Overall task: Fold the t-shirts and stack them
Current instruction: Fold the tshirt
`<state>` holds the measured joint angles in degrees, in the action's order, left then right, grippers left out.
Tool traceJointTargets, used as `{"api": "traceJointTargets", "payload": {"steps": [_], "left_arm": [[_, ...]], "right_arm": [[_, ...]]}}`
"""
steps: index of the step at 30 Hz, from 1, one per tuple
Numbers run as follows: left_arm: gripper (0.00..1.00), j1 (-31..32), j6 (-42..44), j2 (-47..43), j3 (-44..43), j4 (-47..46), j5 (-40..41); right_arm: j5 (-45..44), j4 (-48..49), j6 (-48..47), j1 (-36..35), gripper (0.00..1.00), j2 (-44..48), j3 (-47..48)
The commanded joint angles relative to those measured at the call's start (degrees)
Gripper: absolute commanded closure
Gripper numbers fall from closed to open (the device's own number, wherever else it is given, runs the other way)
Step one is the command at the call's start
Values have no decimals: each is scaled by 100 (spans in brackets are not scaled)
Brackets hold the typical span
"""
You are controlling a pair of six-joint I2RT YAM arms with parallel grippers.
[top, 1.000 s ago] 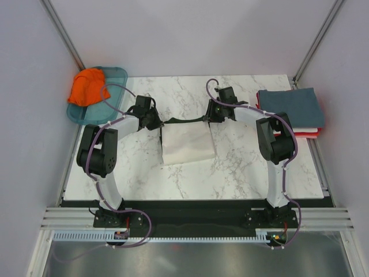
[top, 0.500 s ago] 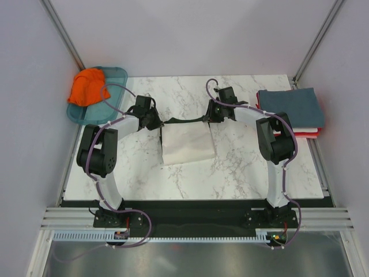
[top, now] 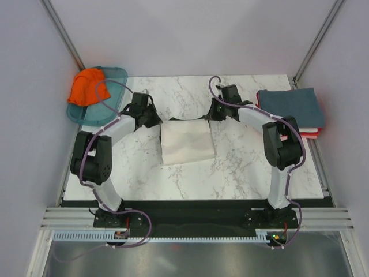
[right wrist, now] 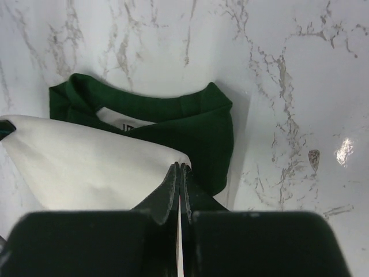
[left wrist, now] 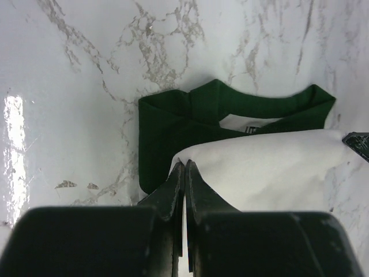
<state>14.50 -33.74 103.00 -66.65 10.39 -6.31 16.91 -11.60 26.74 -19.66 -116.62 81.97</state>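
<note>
A cream t-shirt [top: 187, 144] with dark green collar [top: 184, 119] lies folded into a rectangle at mid-table. My left gripper [top: 157, 121] is at its far left corner and my right gripper [top: 209, 117] at its far right corner. In the left wrist view the left gripper [left wrist: 184, 164] is shut on the cream cloth [left wrist: 271, 167], just short of the green collar [left wrist: 173, 124]. In the right wrist view the right gripper [right wrist: 180, 167] is shut on the cream edge [right wrist: 86, 167] in front of the green cloth [right wrist: 196, 121]. An orange t-shirt [top: 86, 86] lies bunched at the back left.
The orange shirt rests in a translucent teal tray [top: 118, 72] off the table's back left corner. A folded stack with a slate-blue shirt [top: 290, 107] on top, over white and red ones, sits at the right edge. Grey walls enclose the marble table [top: 248, 161].
The right gripper has closed on the cream edge. Both grippers have shifted slightly toward the back, and the cream cloth now covers more of the green strip between them.
</note>
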Motion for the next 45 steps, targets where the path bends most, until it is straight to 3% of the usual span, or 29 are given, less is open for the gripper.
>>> {"api": "traceJointTargets", "payload": {"steps": [1,8,15,19,20,21,22,23,25,26,31,34,35,37,38,45], "left_arm": [[98,-18,289,-684,47,41,68],[98,-35,254,-1010,12,147,138],[98,-193,174,-317,-716,77,138],[98,-386,34,665,-1393,-11,-28],[98,-422,25,869,-1525,-63,-81],[79,-431,25,1045,-1822,-64,-116],[66,-439,95,1203,-1973,-20,-221],[54,-439,104,1422,-2105,41,-326],[39,-431,104,1320,-2037,51,-293],[37,-422,113,1084,-1897,-80,-214],[37,-387,122,-23,-781,-178,-231],[45,-299,17,-972,71,-274,-458],[47,-281,-10,-1175,282,-292,-712],[53,-237,-185,-1727,889,-353,-1177],[54,-237,-264,-1870,1091,-423,-1354],[61,-18,-722,-2443,2288,-995,-2076]], "right_arm": [[67,149,6,15,100,613,-59],[32,149,59,32,100,860,63],[58,131,164,225,100,228,661],[163,157,252,322,100,-536,1441],[173,201,279,322,78,-825,1592],[173,193,288,322,57,-949,1741],[181,193,296,331,46,-1046,1908],[190,210,288,323,38,-1082,1901],[94,280,279,322,34,-916,1735],[94,507,279,322,33,-620,1360],[408,1062,402,305,43,480,-133],[664,1274,411,182,53,1140,-812],[891,1274,428,95,60,1350,-945],[1373,1352,603,7,68,1518,-1322],[1533,1579,709,-107,77,1563,-1464],[2298,2362,1298,-653,94,1353,-2036]]}}
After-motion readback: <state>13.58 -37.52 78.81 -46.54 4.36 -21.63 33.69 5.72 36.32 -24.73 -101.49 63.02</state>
